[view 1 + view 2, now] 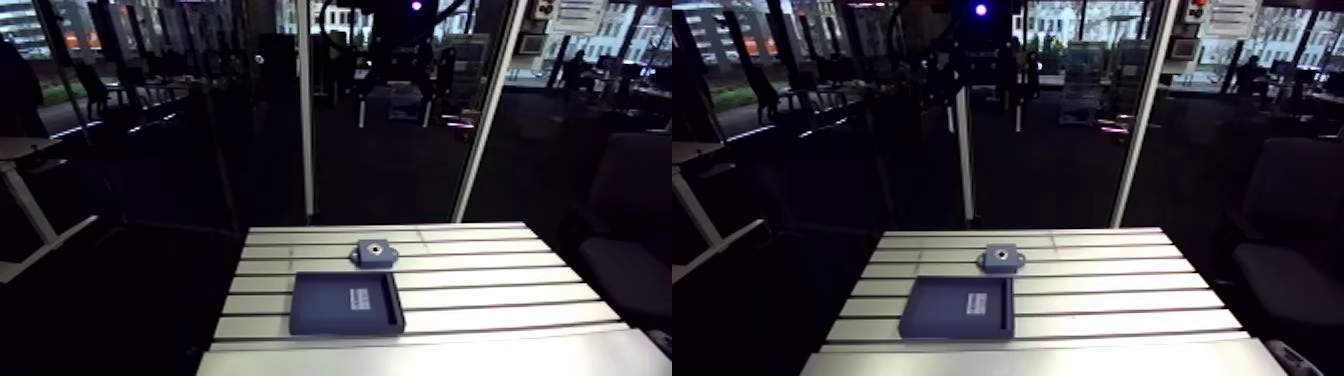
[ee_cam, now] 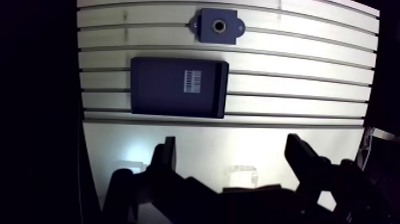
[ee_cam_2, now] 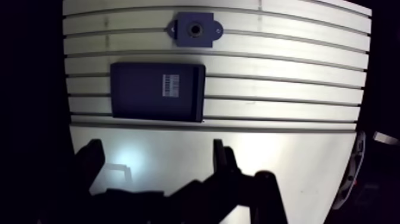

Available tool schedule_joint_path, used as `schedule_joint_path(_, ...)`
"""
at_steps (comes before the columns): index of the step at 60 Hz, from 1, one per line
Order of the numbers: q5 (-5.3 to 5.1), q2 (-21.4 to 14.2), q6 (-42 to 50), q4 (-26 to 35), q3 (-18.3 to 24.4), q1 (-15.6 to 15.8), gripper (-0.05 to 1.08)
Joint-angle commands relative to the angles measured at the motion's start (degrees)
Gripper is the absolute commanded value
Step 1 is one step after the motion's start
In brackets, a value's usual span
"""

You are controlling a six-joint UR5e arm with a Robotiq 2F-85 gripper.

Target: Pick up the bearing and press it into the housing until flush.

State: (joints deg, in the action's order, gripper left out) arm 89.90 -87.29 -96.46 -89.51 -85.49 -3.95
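The slotted silver aluminium table [image 2: 297, 77] bears two items. A dark blue rectangular tray [image 2: 155, 86] with a white label lies ahead of the gripper [image 2: 232, 146]. A small grey-blue housing block [image 2: 218, 25] with a round bore lies beyond the tray, apart from it.

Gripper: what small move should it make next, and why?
Probably ease forward toward the tray. The gripper hangs open and empty over bare table, with tray and housing ahead; I can't make out the bearing from here.

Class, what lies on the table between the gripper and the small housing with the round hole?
A flat dark tray lies between the gripper and the housing; the wrist view shows it.
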Motion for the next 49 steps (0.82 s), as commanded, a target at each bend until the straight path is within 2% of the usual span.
schedule_joint_path(1, -0.62, -0.6, 0.0, 0.2, -0.4, 0.0, 0.01)
schedule_joint_path(49, -1.44, -0.2, 0.0, 0.1, -0.9, 0.2, 0.01)
